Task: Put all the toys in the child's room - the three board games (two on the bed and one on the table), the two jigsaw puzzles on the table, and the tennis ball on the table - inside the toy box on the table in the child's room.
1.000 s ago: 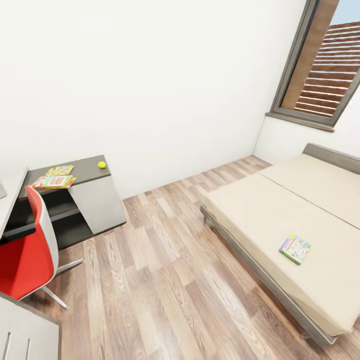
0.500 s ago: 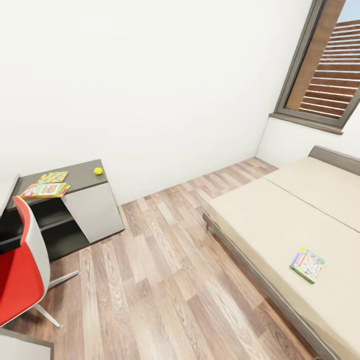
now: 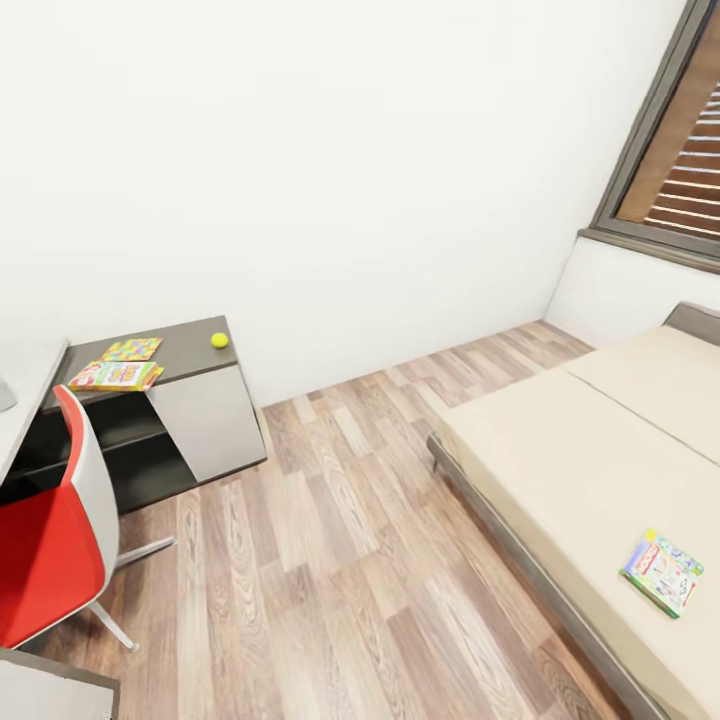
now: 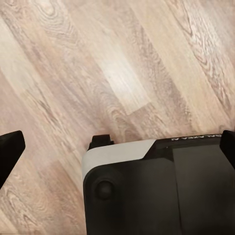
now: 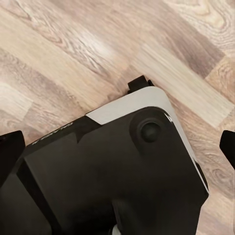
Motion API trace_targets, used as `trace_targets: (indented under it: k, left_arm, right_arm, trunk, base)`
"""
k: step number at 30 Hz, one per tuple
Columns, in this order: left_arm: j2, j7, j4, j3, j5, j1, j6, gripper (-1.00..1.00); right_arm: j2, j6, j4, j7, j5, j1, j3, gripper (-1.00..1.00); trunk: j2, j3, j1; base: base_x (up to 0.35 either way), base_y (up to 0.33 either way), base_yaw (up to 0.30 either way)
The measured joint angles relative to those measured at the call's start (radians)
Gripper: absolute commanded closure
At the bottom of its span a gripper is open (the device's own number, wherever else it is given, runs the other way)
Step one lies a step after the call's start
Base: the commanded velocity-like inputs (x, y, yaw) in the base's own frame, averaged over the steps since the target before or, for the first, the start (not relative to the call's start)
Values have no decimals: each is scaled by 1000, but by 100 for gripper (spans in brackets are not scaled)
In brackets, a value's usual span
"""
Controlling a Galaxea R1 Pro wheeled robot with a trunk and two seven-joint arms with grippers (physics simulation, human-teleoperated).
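Board game (image 3: 661,572) on bed (image 3: 560,440), far from both end effectors, fingers spread.

My head camera looks down from high across the room, desk (image 3: 180,345) at left, bed (image 3: 590,470) at right. Both wrist cameras face straight down, close over the robot base (image 4: 161,191), sharing the wood floor (image 3: 340,560).

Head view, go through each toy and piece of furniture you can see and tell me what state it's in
Tennis ball: resting on the dark table, near its right edge.
Two flat colourful boxes and: lying side by side on the table.
Board game: lying flat on the bed.
Red chair: upright, beside the table.
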Motion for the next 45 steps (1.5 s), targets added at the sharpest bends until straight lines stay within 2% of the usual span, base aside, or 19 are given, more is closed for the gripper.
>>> trace_targets:
  k: [4,9,15,18,45]
  left_arm:
    - [0,0,0,0,0,0,0,-100]
    - [0,0,0,0,0,0,0,-100]
    - [0,0,0,-4,0,0,0,-100]
    - [-1,0,0,-4,0,0,1,-100]
    - [-2,0,0,-9,0,0,2,-100]
  right_arm:
    - [6,1,0,-1,-1,-1,0,-100]
    - [33,2,0,-2,-1,-1,0,-100]
    - [85,3,2,-9,-3,0,-3,-100]
    - [100,5,10,-6,-2,-1,-3,-100]
    - [102,1,13,0,18,23,5,-100]
  trunk:
    - [0,-2,0]
    - [0,-2,0]
    - [0,-2,0]
    - [0,-2,0]
    - [0,-3,0]
  base:
    - [4,0,76]
    - [1,0,17]
    - [0,0,3]
    - [0,0,0]
    - [0,0,0]
